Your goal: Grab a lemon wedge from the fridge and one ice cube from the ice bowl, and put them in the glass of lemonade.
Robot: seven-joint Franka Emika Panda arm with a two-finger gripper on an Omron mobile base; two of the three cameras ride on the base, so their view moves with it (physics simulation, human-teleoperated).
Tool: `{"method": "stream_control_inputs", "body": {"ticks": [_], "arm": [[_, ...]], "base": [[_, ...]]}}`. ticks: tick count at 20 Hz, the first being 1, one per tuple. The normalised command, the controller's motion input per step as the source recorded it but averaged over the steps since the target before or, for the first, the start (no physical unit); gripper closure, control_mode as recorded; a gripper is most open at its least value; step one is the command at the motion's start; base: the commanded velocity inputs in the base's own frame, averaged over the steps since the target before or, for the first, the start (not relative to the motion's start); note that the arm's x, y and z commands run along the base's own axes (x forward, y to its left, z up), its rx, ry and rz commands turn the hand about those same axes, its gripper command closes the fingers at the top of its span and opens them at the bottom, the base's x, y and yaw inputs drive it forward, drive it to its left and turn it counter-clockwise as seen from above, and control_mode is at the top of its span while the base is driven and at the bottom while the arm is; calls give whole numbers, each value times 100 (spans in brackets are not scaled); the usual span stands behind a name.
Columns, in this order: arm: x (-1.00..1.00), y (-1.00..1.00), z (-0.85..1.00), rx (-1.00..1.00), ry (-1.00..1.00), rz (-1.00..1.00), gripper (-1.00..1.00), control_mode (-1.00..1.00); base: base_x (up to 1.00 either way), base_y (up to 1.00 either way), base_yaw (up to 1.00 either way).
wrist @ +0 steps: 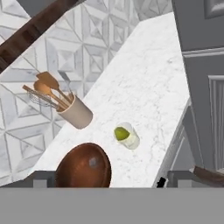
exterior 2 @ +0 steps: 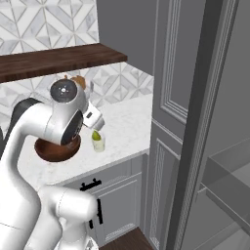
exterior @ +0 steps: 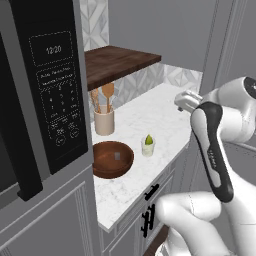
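Item 1, nearest the base cameras: white arm with dark joints, rising in the foreground and bent over the counter edge. Its gripper (exterior: pixel 184 101) hangs above the marble counter (exterior: pixel 150 112), well clear of everything on it; the jaws stand spread wide with nothing between them.

Item 2: ice bowl (exterior: pixel 112 159), round, dark brown wood, near the front edge of the counter. One ice cube (exterior: pixel 117 156), small and pale grey, lies inside near the middle.

Item 3: glass of lemonade (exterior: pixel 148 147), short clear tumbler, upright, just beside the bowl on its right in the left base view, not touching it. A lemon wedge (exterior: pixel 148 139), yellow-green with a pointed tip, sits in the mouth of the glass with its tip above the rim.

Item 4: beige utensil crock (exterior: pixel 104 121), upright, behind the bowl toward the patterned tile wall, holding wooden spoons (exterior: pixel 102 97).

Item 5: dark wooden shelf (exterior: pixel 117 62), mounted on the wall above the crock.

Item 6: black appliance panel (exterior: pixel 56 90) with keypad and a lit display, at the left of the left base view.

Item 7: light grey lower cabinets (exterior 2: pixel 117 195) with black handles, under the counter.

Item 8: fridge (exterior 2: pixel 215 146), dark grey, at the right of the right base view, a glass shelf visible inside.
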Motion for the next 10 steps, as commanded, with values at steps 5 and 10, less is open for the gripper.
{"method": "stream_control_inputs", "body": {"ticks": [5,10], "arm": [[-1,-30,-2,-4,24,-14,-100,-100],[-18,-25,-2,-3,22,-17,-100,-100]], "base": [[0,0,0],[0,0,0]]}}
